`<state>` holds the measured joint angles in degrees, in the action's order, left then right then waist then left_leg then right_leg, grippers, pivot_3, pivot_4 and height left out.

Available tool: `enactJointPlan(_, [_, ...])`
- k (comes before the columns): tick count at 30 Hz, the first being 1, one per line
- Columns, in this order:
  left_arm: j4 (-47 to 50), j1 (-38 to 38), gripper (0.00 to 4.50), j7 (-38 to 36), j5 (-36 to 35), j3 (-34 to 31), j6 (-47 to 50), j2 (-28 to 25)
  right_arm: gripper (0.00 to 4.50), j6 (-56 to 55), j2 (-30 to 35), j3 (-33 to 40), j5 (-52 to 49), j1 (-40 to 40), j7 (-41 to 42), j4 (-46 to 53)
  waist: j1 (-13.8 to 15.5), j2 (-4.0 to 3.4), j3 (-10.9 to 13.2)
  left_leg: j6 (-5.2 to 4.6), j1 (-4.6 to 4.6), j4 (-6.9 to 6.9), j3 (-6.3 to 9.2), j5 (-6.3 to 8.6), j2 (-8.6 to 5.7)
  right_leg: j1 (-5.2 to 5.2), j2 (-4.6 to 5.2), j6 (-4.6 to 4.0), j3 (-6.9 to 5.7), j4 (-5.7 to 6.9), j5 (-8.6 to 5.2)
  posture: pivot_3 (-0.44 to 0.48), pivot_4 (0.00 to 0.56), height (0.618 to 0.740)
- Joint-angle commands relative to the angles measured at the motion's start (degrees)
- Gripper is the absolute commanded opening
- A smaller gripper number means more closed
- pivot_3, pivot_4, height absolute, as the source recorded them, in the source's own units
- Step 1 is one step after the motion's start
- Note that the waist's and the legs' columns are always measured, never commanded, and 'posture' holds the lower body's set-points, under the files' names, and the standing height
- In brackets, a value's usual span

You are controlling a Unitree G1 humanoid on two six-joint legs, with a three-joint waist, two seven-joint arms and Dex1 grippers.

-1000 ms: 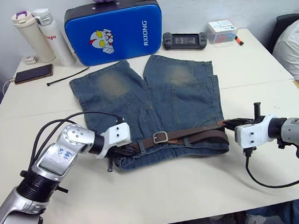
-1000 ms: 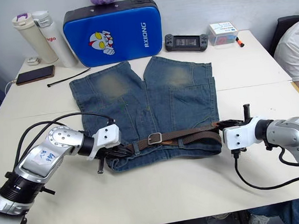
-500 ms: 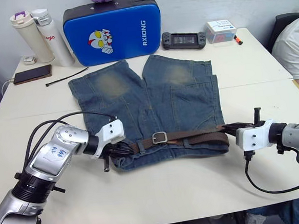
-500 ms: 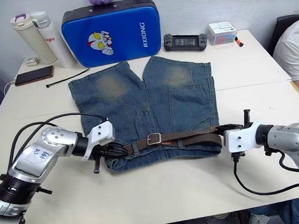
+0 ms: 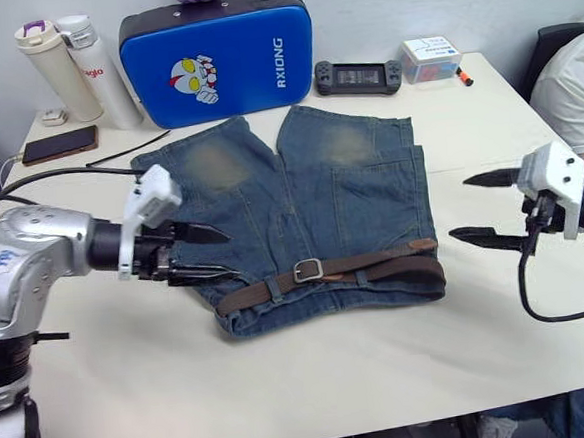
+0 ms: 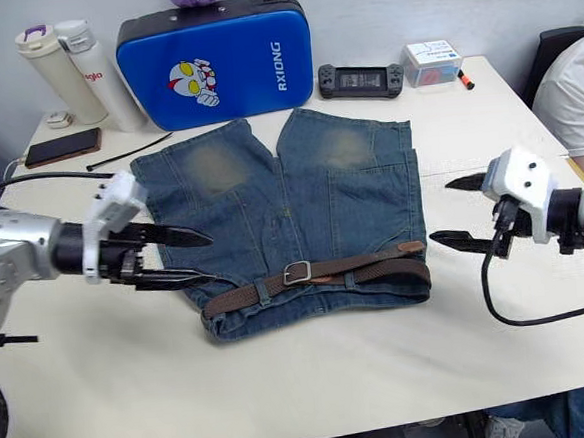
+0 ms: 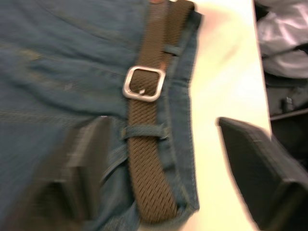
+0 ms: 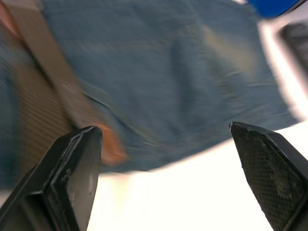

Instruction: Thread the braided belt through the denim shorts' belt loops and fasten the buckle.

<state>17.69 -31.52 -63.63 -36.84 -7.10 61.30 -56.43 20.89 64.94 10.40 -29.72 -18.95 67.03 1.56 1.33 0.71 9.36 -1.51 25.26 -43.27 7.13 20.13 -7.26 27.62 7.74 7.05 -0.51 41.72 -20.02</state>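
One pair of denim shorts [image 5: 301,208] flat on the white tabletop [image 5: 314,388], waistband nearest the robot, with one braided belt [image 5: 375,265] along that waistband through two visible belt loops [image 7: 144,131] and its single buckle [image 5: 310,270] closed near the middle. Two grippers off the shorts: left gripper [image 5: 206,255] wide open and empty above their left edge, right gripper [image 5: 477,207] wide open and empty beyond their right edge. Bare tabletop around the waistband; behind the shorts one blue case [image 5: 215,56], two bottles [image 5: 66,69], one phone [image 5: 54,145], one game controller [image 5: 357,75].

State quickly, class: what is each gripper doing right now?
Left gripper: open, holding nothing, beside the denim shorts.
Right gripper: open, holding nothing, off the braided belt.
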Motion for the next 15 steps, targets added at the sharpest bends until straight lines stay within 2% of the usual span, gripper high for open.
enactJointPlan(1, [3.2,1.7,4.47,8.7,-1.8,-10.4,1.0,3.3,4.5,9.7,0.3,5.3,-7.3,1.3,1.1,1.5,0.3,0.02,0.0,0.0,0.01,0.0,0.0,0.0,0.0,0.0,0.0,0.0,0.0,-0.02,0.0,0.0,0.15,0.664])
enactJointPlan(2, [3.8,2.4,4.47,12.0,-1.9,-13.4,0.3,5.6,4.5,11.3,-0.3,6.2,-8.3,1.8,0.8,1.6,0.3,0.01,0.0,0.01,0.02,-0.09,0.04,0.02,-0.02,-0.1,0.04,0.01,-0.04,-0.08,0.01,0.0,0.15,0.664])
enactJointPlan(4, [7.0,9.1,4.47,14.2,-6.4,-22.5,3.3,9.0,4.5,13.4,-3.5,8.6,-10.4,3.0,-1.8,1.3,0.2,-0.04,0.0,0.01,-0.02,-0.04,0.02,0.02,-0.04,-0.1,0.06,0.02,-0.02,-0.09,0.01,0.0,0.15,0.664])
enactJointPlan(6, [11.5,18.8,4.47,16.6,-4.2,-25.7,0.6,12.4,4.5,12.0,-6.7,9.2,-9.1,4.4,-4.5,0.8,-0.2,0.0,-0.1,-0.02,-0.15,0.05,-0.01,0.04,0.01,-0.15,0.03,0.02,-0.04,-0.08,0.01,0.0,0.15,0.664])
enactJointPlan(10, [15.4,30.6,4.47,21.9,1.4,-24.4,-8.0,18.0,4.5,9.0,-11.8,8.9,-5.2,7.1,-9.7,1.8,-0.4,0.02,-0.1,-0.04,-0.16,0.12,-0.12,0.06,0.1,-0.06,-0.04,-0.01,-0.02,-0.12,0.0,0.0,0.15,0.664])
enactJointPlan(12, [15.4,33.6,4.47,23.1,2.4,-23.4,-10.4,19.8,4.5,12.2,-13.9,8.2,-4.4,7.0,-14.0,1.4,0.0,0.02,-0.1,0.01,-0.15,0.06,-0.14,0.09,0.08,-0.07,-0.02,-0.01,-0.01,-0.19,0.0,0.0,0.15,0.664])
enactJointPlan(15, [15.0,35.8,4.47,24.6,3.0,-22.1,-12.3,21.7,4.5,9.3,-15.6,6.5,-1.3,9.3,-15.1,2.8,0.6,0.0,-0.1,0.02,-0.21,-0.05,-0.15,0.1,0.05,-0.17,0.02,0.02,0.0,-0.18,0.02,0.0,0.15,0.664])
